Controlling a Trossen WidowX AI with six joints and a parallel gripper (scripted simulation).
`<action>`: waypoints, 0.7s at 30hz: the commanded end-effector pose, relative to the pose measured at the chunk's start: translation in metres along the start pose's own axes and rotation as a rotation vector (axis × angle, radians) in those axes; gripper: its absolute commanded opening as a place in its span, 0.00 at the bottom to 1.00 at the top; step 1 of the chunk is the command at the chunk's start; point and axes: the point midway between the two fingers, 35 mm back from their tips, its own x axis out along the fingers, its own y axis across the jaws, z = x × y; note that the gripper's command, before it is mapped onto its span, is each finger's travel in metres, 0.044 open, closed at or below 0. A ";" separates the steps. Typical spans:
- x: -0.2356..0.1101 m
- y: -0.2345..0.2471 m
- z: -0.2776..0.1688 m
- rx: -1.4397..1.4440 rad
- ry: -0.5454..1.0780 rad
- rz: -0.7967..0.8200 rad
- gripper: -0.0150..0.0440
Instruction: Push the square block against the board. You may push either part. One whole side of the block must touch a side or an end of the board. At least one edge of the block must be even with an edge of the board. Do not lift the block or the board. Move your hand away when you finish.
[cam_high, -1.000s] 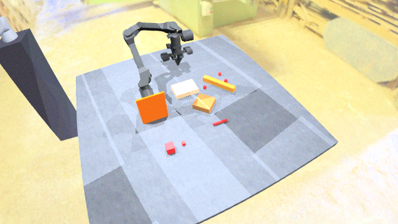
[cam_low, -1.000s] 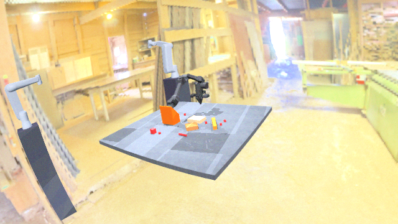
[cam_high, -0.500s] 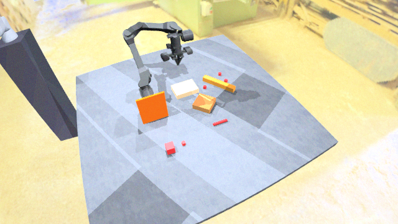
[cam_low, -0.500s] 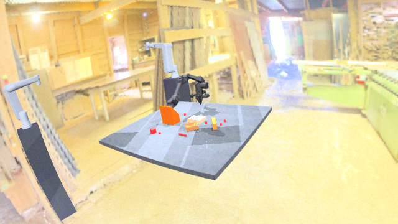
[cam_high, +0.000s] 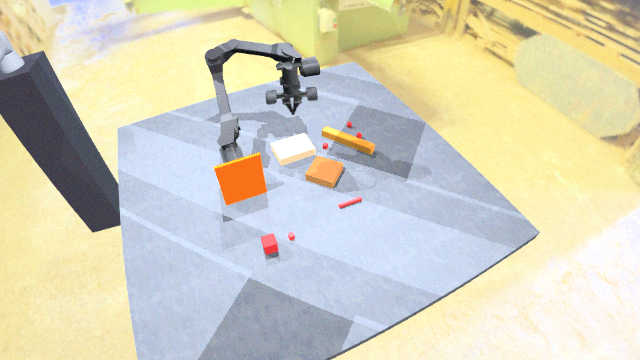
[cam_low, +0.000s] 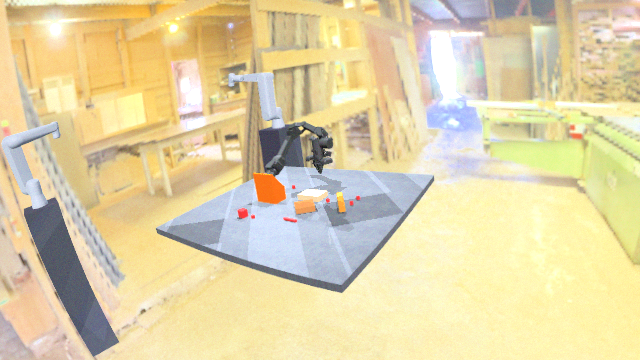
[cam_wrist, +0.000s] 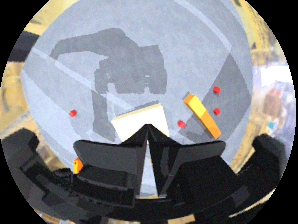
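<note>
My gripper (cam_high: 292, 111) pinched shut, empty, above table; off-ctr shove could spin square block (cam_high: 324, 171), missing board (cam_high: 348, 140).

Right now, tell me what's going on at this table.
A single arm holds its shut, empty gripper above the table, behind a white block. It touches nothing. The orange square block lies apart from the long orange board, so the push to bring them together isn't done. Small red pieces lie scattered around.
</note>
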 end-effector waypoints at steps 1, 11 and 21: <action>0.000 -0.014 -0.009 0.109 0.008 -0.010 0.25; 0.004 -0.050 -0.042 0.433 0.013 -0.023 0.25; 0.012 -0.085 -0.083 0.775 0.014 -0.026 0.25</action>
